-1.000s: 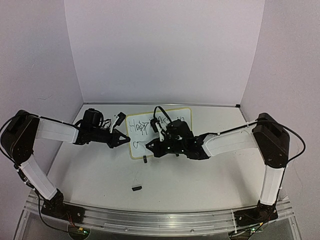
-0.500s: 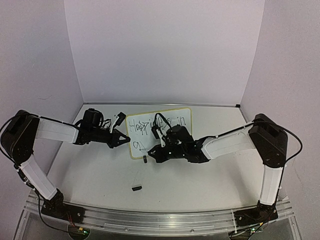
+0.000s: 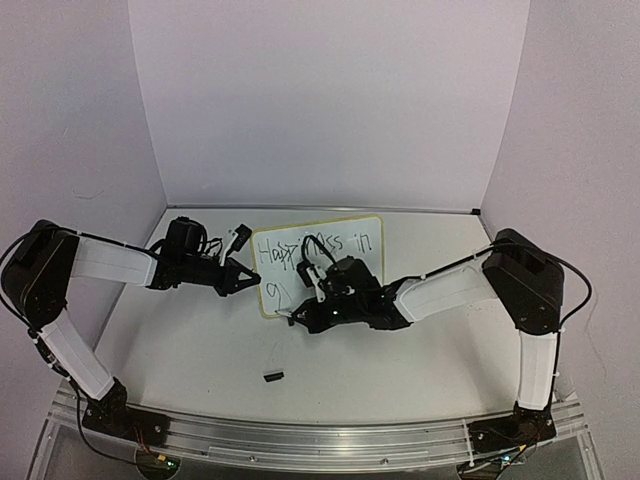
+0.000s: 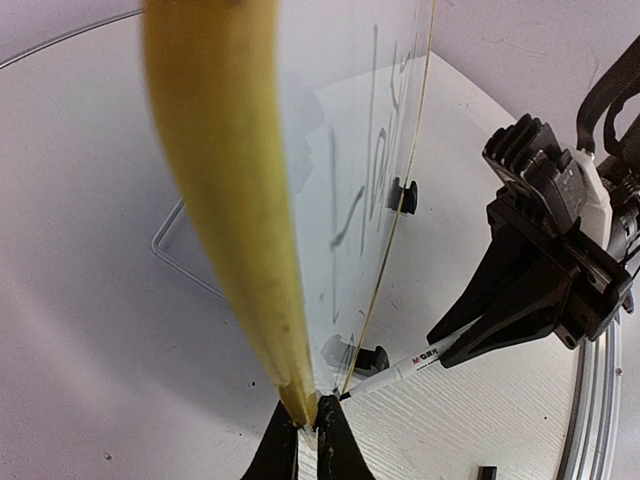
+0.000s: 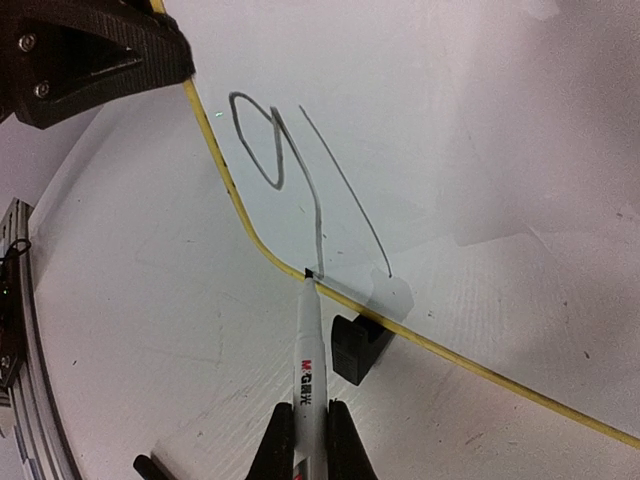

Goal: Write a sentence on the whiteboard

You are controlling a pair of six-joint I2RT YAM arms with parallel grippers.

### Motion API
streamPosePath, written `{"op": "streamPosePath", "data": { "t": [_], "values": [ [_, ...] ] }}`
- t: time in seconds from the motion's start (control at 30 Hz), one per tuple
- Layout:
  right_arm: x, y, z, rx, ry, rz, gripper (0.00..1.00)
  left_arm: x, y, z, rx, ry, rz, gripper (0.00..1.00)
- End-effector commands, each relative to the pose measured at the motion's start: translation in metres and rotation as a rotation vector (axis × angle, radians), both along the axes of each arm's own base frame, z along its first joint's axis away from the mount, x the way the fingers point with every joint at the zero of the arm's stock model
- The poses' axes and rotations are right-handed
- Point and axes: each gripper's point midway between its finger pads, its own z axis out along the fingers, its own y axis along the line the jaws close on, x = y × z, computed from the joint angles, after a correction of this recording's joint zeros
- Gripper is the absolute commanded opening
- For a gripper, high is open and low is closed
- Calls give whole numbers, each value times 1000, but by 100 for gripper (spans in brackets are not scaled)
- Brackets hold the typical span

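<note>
The whiteboard (image 3: 368,264) stands tilted at mid table, with a pale yellow rim. The sentence's top line (image 3: 335,243) reads "Happ…ss in", its middle hidden by a cable; below it is a "g" (image 3: 275,293). My left gripper (image 3: 246,276) is shut on the board's left edge, and its jaws pinch the yellow rim (image 4: 240,220) in the left wrist view (image 4: 308,440). My right gripper (image 3: 302,318) is shut on a white marker (image 5: 310,375). The marker's tip touches the board's lower rim at the end of the "g" tail (image 5: 262,140).
A black clip foot (image 5: 358,348) sits under the board right of the marker tip, and a second foot (image 4: 403,195) is farther along. A small black marker cap (image 3: 272,376) lies on the table in front of the board. White walls enclose the back and sides.
My right gripper has moved left and down along the board with the marker, drawing the tail of the "g". More of the top line is uncovered. The left arm has not moved.
</note>
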Motion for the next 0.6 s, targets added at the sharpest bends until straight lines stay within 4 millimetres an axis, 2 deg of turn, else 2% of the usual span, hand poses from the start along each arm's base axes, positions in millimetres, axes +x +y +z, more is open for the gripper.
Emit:
{"op": "streamPosePath", "data": {
  "t": [0.0,0.17,0.23,0.4,0.57],
  "values": [
    [11,18,44,115,-67,0,0,13,10,-4,57,-38,63,0],
    [1,11,83,207,-100,18,0,13,10,-4,57,-39,63,0],
    [-1,5,93,223,-117,7,0,13,10,-4,57,-39,62,0],
    [5,-14,94,189,-156,-69,0,13,9,-5,54,-36,60,0],
    [12,-13,84,160,-154,-91,0,13,10,-3,55,-38,63,0]
  ]
}}
